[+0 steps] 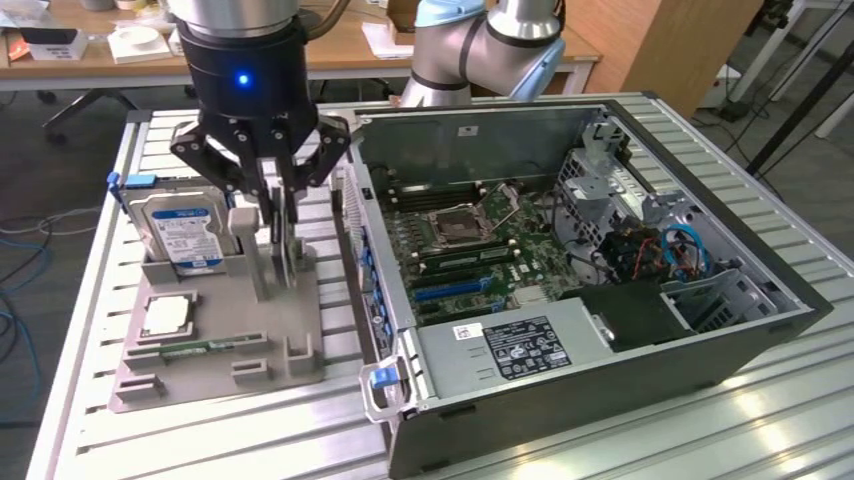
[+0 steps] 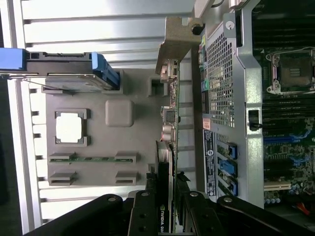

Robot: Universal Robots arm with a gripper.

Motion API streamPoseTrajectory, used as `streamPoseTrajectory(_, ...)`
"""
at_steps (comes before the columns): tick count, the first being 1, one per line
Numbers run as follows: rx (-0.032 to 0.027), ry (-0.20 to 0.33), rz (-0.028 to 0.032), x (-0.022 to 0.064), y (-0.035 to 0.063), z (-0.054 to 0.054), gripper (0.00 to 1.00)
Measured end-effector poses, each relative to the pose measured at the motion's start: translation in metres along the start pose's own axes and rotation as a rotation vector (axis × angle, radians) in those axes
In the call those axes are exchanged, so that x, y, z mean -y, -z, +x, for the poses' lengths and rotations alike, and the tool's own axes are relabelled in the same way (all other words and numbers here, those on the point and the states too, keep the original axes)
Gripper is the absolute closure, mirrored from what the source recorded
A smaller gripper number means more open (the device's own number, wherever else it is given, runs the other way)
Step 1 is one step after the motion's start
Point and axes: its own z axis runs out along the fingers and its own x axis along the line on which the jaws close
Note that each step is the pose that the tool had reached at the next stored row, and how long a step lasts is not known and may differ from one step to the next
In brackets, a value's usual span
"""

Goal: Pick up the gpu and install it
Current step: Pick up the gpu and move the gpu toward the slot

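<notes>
Grey tray (image 1: pixel 200 380) with upright gpu (image 1: pixel 282 262), hard drive (image 1: pixel 184 235)

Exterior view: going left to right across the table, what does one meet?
hard drive → gpu, standing on edge → processor socket on the motherboard → blue cables

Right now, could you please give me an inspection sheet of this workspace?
Surface: slatted metal table, bearing a grey fixture tray and an open computer case.
Job's things: gpu standing on edge in the tray, beside the case.
Clutter: hard drive, processor and memory stick, all in the tray.
Grippers: gripper low over the tray, right at the gpu.
Cables: blue cables inside the case.
Surroundings: wooden desk behind the table.
</notes>
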Motion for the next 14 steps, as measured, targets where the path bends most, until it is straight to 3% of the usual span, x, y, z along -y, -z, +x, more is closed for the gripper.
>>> streamPoseTrajectory(14, -0.0001, 0.0, -0.0015, -0.0003, 0.0168, 0.0, 0.73)
